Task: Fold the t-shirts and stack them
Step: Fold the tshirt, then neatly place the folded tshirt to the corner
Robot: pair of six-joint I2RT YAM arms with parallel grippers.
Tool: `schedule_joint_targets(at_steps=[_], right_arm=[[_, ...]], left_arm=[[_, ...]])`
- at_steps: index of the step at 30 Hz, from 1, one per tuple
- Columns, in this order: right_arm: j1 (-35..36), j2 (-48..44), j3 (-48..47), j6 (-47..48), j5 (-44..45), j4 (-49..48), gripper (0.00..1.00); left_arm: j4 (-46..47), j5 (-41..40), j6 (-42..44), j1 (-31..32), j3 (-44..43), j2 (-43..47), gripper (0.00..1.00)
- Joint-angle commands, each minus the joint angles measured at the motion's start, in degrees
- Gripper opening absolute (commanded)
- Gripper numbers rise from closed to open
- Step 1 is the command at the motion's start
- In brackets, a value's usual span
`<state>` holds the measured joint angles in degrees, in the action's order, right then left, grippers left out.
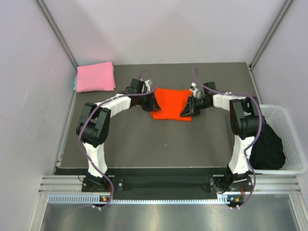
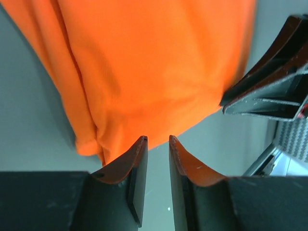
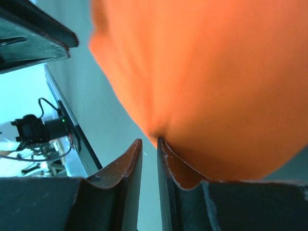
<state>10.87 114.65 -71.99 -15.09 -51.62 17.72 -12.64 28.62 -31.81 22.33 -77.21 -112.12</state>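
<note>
Orange-red t-shirt [image 1: 169,102] is mid-bench, a bit back of centre, folded into a fairly neat rectangle. Bench [image 1: 144,144] is dark grey.

Both arms reach in on it from opposite sides. Left gripper [image 2: 158,139] is at the shirt's left edge, right gripper [image 3: 150,140] at its right edge, and they face each other across the cloth.

Left wrist view: jaws slightly parted. The gap is narrow, grey bench shows through it and no cloth is in it. The shirt's hem sits just past the fingertips, with a folded corner beside the left-hand tip. I'd call it released, not gripping.

Right wrist view: jaws nearly together. The cloth puckers to a point right at the fingertips and drapes over the right-hand one. It could be a tip pinch or only contact; I can't tell from here.

Pink t-shirt [image 1: 95,77] is folded flat at the back-left corner of the bench, well apart from the orange one and from both arms.

White lattice basket [image 1: 292,118] sits off the bench's right side, next to the right arm, with dark black fabric [image 1: 267,147] heaped in it.
</note>
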Motion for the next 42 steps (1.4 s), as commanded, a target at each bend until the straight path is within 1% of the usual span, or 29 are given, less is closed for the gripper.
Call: schedule_joint_targets(at_steps=[1,4,5,6,8,11,12,13,14,15,16,18,19,21,22,24,30,36,40,42], right_arm=[[0.29,0.66,2.64,1.38,0.72,-4.1,0.2],[0.03,1.37,2.2,3.05,1.69,-2.07,0.2],[-0.24,1.02,2.11,3.14,2.13,-1.98,0.2],[-0.24,-0.12,1.94,3.14,2.48,-1.55,0.2],[-0.41,-1.27,0.98,3.23,2.83,-0.58,0.2],[-0.33,-4.69,0.09,2.53,3.01,0.92,0.23],[-0.33,-6.96,0.0,2.26,3.19,1.27,0.24],[-0.33,-8.29,0.0,1.91,3.54,1.36,0.28],[-0.33,-10.48,0.18,1.39,4.06,1.27,0.29],[-0.33,-11.63,0.35,1.12,4.24,1.27,0.3],[-0.33,-12.6,0.53,0.86,4.5,0.75,0.34],[-0.33,-15.24,1.32,-0.02,5.47,0.48,0.4],[-0.24,-16.03,1.67,-0.37,5.65,0.04,0.45],[-0.33,-17.88,2.55,-0.55,5.74,-0.49,0.48],[-0.33,-18.32,2.81,-0.81,5.82,-0.49,0.52],[-0.24,-19.37,3.25,-0.9,5.91,-0.75,0.55],[-0.33,-20.26,4.57,-1.34,5.47,-2.24,0.56],[-0.33,-20.34,5.63,-1.87,5.12,-3.74,0.57],[-0.33,-19.99,5.89,-2.57,5.21,-4.53,0.57],[-0.33,-19.64,6.07,-2.66,5.3,-4.71,0.57]], left_arm=[[2.98,1.27,0.35,1.31,4.69,0.41,0.29],[0.7,-1.71,1.4,1.23,6.9,-1.17,0.27],[-0.53,-4.42,2.1,1.14,6.46,-1.44,0.27],[-3.06,-5.58,2.28,1.05,6.2,-1.61,0.26],[-4.75,-7.69,2.37,0.61,5.06,-0.92,0.24],[-7.12,-7.7,2.46,0.17,2.34,1.98,0.24],[-8.52,-8.31,2.72,-0.09,1.28,3.47,0.29],[-8.97,-8.75,3.24,-0.26,-0.9,4.0,0.32],[-9.15,-9.02,4.29,-0.61,-2.06,4.36,0.35],[-9.5,-9.11,4.74,-1.05,-3.11,4.1,0.37],[-9.94,-8.76,5.53,-2.01,-5.3,3.4,0.42],[-11.43,-7.36,8.07,-2.9,-8.2,0.16,0.45],[-13.09,-4.05,9.39,-3.69,-11.18,-1.16,0.48],[-13.55,-3.22,10.19,-3.96,-13.57,-4.58,0.51],[-13.46,-2.87,10.54,-3.96,-15.15,-5.39,0.51],[-11.79,-3.22,10.72,-4.22,-16.12,-7.58,0.54],[-11.44,-1.73,10.11,-4.49,-21.57,-14.79,0.54],[-8.89,-1.2,9.31,-4.49,-21.14,-17.7,0.53],[-6.78,2.48,9.14,-4.4,-21.58,-19.63,0.53],[-6.52,3.02,8.7,-4.4,-22.1,-20.68,0.52]])
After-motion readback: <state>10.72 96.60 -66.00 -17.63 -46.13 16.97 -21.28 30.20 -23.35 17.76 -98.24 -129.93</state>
